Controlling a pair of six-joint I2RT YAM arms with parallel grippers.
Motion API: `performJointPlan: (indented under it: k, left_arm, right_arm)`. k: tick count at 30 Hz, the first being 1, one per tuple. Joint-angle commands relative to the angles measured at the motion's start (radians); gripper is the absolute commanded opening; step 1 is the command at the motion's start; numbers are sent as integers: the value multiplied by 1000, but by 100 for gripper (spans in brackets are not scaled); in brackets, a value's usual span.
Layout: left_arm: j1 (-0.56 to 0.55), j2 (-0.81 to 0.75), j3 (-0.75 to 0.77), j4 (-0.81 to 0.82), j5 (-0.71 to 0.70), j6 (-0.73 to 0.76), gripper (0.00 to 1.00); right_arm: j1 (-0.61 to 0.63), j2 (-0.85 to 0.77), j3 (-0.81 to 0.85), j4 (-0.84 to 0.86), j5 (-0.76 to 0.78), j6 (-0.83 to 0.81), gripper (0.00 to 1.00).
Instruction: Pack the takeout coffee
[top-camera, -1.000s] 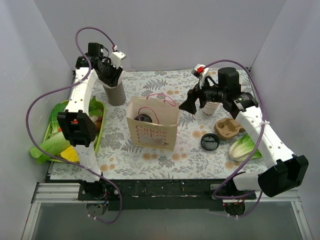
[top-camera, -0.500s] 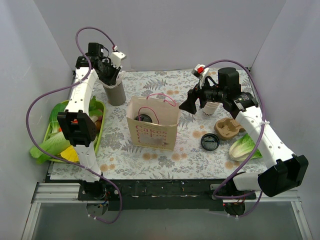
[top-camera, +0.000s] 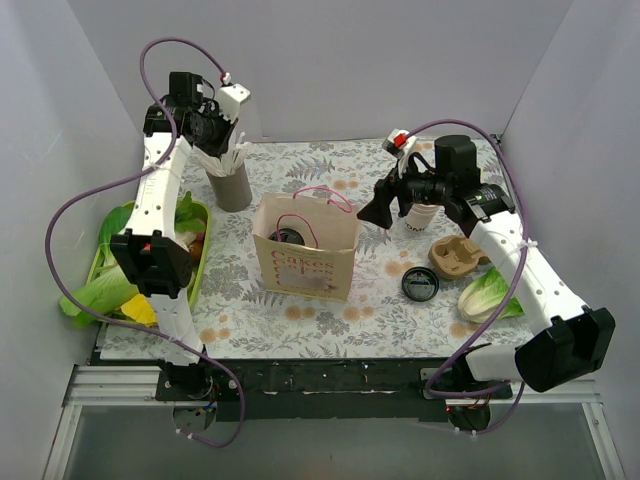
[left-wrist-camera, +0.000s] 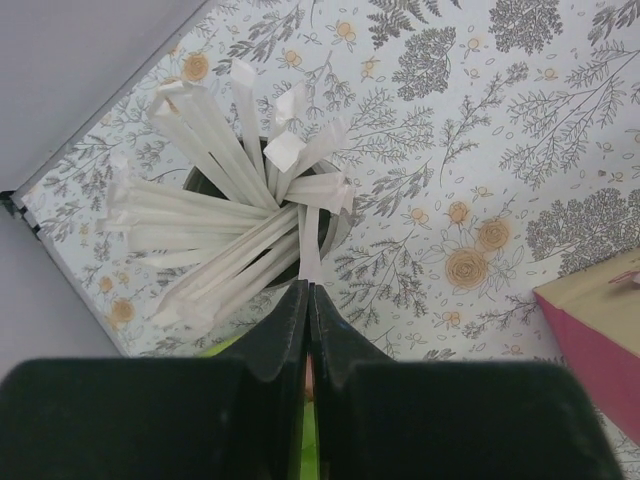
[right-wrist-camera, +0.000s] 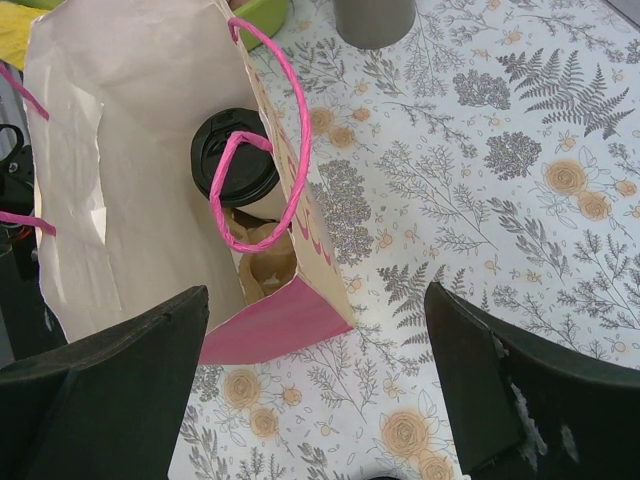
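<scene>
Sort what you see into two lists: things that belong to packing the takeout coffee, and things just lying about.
Belonging: takeout coffee, standing in the paper bag; wrapped straw, pinched in the left claw (likely part of the order).
Lying about: loose black lid; pulp cup carrier; lettuce leaf; green tray.

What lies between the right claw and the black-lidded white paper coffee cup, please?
The brown paper bag's wall and its pink handle, in the right wrist view.
</scene>
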Motion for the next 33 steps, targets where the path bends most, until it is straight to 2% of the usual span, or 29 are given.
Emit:
performJointPlan:
  k: [1, 11, 16, 20, 21, 23, 24, 28, 33]
  left_arm:
    - [-29, -153, 38, 17, -71, -23, 0]
    - [-105, -375, -14, 84, -352, -32, 0]
    - [-139, -432, 26, 87, -366, -12, 0]
    - [-168, -467, 102, 91, -261, -32, 0]
    - [-179, -473, 113, 92, -160, -38, 0]
    - [-190, -489, 118, 69, -66, -38, 0]
    - [-199, -508, 109, 61, 42, -42, 0]
    - [-231, -545, 43, 9, 235, -62, 0]
    - [-285, -555, 23, -67, 370, -47, 0]
  right_arm:
    - [-4, 21, 20, 40, -32, 5, 96]
    - [-11, 71, 129, -11, -6, -23, 96]
    - [-25, 108, 245, -57, -14, -21, 96]
    - [-40, 136, 285, -60, -22, -8, 96]
    - [-45, 139, 288, -58, -14, -5, 96]
    - [-51, 148, 293, -57, -5, 0, 96]
    - [-59, 149, 293, -54, 4, 2, 96]
    - [-73, 159, 294, -58, 27, -1, 96]
    - [-80, 151, 284, -73, 40, -21, 96]
